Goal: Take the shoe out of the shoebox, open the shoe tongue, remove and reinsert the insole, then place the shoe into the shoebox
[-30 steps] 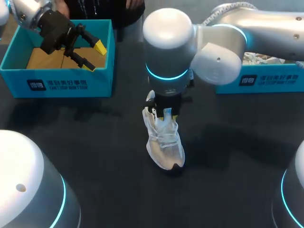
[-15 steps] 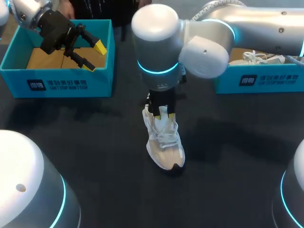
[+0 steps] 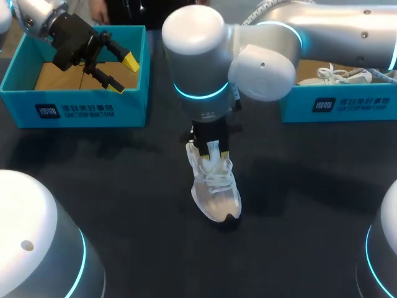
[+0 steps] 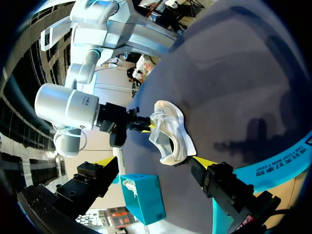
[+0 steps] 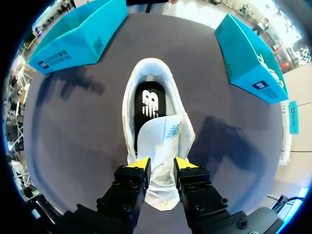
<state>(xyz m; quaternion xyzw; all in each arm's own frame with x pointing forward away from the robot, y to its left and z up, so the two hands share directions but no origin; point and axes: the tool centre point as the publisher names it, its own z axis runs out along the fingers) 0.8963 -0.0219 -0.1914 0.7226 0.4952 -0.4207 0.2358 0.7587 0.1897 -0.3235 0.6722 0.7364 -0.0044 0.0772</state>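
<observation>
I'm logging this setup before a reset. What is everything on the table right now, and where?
white shoe: one, white, upright at the table's middle
insole: one, black, inside the white shoe
left shoebox: one, teal, far left, open, brown floor showing
right shoebox: one, teal, far right, open
second shoe: one, white, lying in the right shoebox
table: one, dark
left gripper: one, yellow-tipped, open, over the left shoebox
right gripper: one, yellow-tipped, shut on the white shoe's tongue

Right arm (image 3: 198, 56) swung leftward, white shoe (image 3: 338, 76) in right box (image 3: 338, 107) — now uncovered
</observation>
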